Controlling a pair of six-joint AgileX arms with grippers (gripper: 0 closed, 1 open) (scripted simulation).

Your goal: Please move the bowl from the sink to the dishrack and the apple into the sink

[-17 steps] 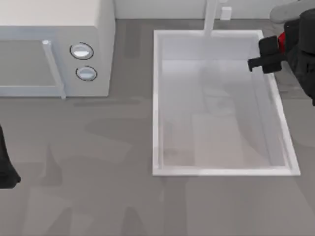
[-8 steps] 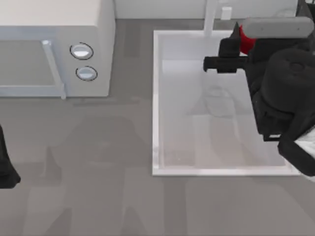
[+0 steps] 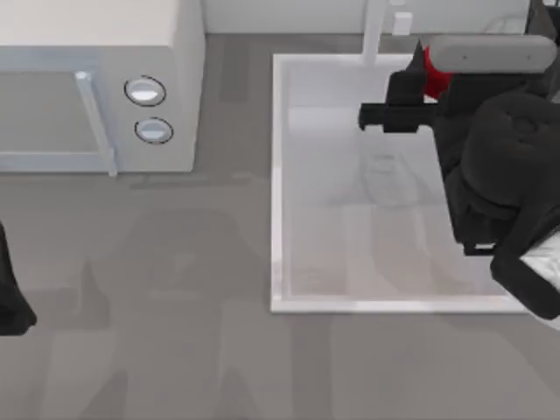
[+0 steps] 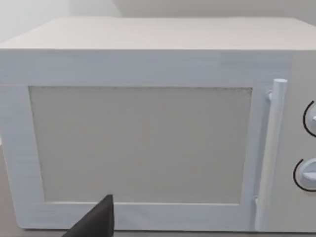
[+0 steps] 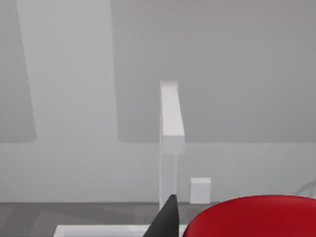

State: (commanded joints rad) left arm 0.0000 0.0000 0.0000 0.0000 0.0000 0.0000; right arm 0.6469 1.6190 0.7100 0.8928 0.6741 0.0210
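My right gripper point(image 3: 416, 93) hangs above the back part of the sink point(image 3: 278, 184), shut on the red apple point(image 3: 434, 75). In the right wrist view the apple point(image 5: 252, 218) sits just beside one dark finger point(image 5: 166, 220), with the white tap post point(image 5: 168, 148) straight behind. The right arm's dark body covers the sink's right side. The bowl is out of view. A pale curved edge point(image 5: 310, 189) past the apple may be the dishrack. My left arm point(image 3: 9, 293) is parked at the table's left edge.
A white microwave point(image 3: 96, 52) with two round knobs stands at the back left; its door point(image 4: 143, 143) faces the left wrist camera. The tap post point(image 3: 374, 31) rises behind the sink. Bare grey table lies left of and in front of the sink.
My right arm swung left from the sink's right rim to over its back part, carrying the apple. It barely moved in the last half second. The left arm stayed still.
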